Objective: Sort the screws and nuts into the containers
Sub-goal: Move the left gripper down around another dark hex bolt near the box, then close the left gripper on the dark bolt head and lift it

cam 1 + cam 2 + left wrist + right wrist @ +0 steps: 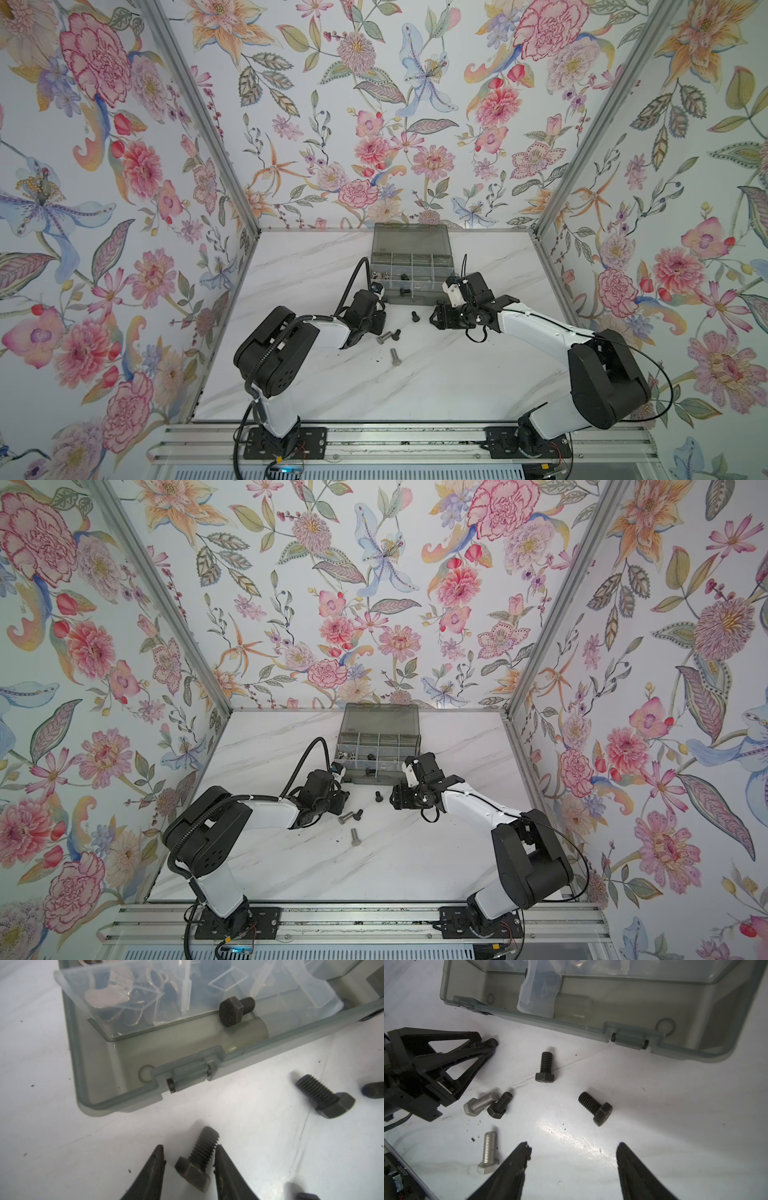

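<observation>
Screw [197,1161] straddled by narrow left tool [189,1147], grip unclear, right tool [573,1144] wide, empty

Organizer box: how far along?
Done: silver wing nuts and a black hex bolt in the smoky-grey plastic organizer box. In hand: left gripper straddles a short black bolt. Left: three black bolts, two silver bolts on the table; right gripper open, empty.
</observation>
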Action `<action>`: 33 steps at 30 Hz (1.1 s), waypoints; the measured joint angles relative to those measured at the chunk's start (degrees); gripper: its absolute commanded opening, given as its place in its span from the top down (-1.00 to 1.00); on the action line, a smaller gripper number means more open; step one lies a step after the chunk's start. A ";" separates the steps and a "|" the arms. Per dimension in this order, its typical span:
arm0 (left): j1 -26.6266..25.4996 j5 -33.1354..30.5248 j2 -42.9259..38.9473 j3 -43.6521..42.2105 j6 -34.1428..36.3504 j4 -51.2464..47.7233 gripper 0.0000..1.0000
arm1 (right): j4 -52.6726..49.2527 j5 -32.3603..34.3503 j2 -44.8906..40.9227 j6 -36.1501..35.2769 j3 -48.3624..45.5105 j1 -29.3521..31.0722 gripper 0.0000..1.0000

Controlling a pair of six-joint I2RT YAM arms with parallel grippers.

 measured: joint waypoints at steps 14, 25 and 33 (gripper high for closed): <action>-0.04 4.72 -1.99 -1.33 -0.57 0.33 0.89 | 0.00 0.00 0.00 0.00 0.00 0.00 -0.40; -0.22 6.69 -11.52 1.81 0.83 -0.70 0.89 | 0.00 0.00 -0.02 0.02 -0.39 0.00 -0.40; 1.14 5.44 -9.64 6.47 4.20 -0.22 0.87 | 0.00 0.02 -0.31 0.02 -0.90 0.00 -0.40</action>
